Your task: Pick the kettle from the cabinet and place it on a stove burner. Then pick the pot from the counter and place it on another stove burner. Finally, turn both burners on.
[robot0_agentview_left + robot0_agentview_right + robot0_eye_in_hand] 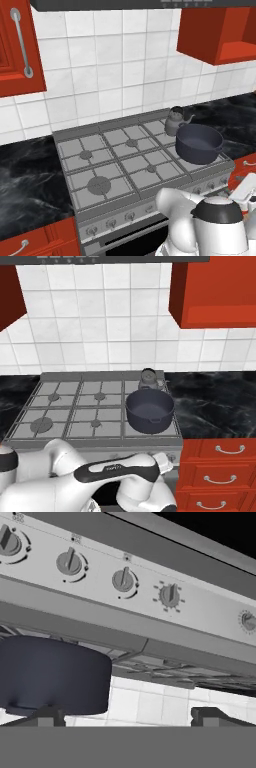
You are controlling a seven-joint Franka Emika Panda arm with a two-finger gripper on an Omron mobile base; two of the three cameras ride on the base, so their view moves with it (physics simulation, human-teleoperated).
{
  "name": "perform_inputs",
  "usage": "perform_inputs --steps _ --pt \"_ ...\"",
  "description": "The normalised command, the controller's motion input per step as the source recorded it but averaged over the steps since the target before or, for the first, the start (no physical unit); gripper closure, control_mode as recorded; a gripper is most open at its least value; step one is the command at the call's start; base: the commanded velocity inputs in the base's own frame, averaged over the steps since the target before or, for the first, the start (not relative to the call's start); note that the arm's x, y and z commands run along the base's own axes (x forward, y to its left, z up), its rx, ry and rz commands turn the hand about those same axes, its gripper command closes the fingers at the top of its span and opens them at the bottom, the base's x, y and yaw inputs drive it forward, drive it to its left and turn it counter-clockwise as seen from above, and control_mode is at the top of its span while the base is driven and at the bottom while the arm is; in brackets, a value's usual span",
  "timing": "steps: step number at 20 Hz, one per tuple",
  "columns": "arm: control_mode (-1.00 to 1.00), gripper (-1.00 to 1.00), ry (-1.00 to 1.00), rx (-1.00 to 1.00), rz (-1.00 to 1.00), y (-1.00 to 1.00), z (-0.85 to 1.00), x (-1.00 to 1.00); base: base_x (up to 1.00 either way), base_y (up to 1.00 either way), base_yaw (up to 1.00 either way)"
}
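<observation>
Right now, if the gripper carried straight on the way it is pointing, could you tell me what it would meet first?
Probably the stove's front panel, near its row of knobs. The open gripper points at it in the hand view, with the pot off to one side. Depth is unclear.

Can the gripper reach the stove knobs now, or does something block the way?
Probably yes. In the hand view the open gripper faces the knob row, such as one knob, with nothing between. The pot and kettle sit on burners, away from it.
</observation>
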Motion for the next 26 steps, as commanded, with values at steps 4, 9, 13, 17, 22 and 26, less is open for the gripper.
perform_inputs --steps 4,9,13,17,22,26 --pt "-1.0 -1.0 -0.01 0.0 0.0 -0.14 -0.26 0.4 0.0 0.0 0.0" --pt "-1.0 -1.0 -0.06 0.0 0.0 -0.2 -0.33 0.29 0.0 0.0 0.0" --pt "-1.0 -1.0 -0.08 0.0 0.0 -0.23 -0.36 0.08 0.0 0.0 0.0" --pt "-1.0 -1.0 -0.09 0.0 0.0 -0.31 -0.32 0.0 0.0 0.0 0.0" --pt "-1.0 -1.0 -0.01 0.0 -0.01 -0.16 -0.16 0.06 0.0 0.0 0.0" --pt "-1.0 -1.0 0.0 0.01 -0.02 -0.05 -0.11 0.1 0.0 0.0 0.0"
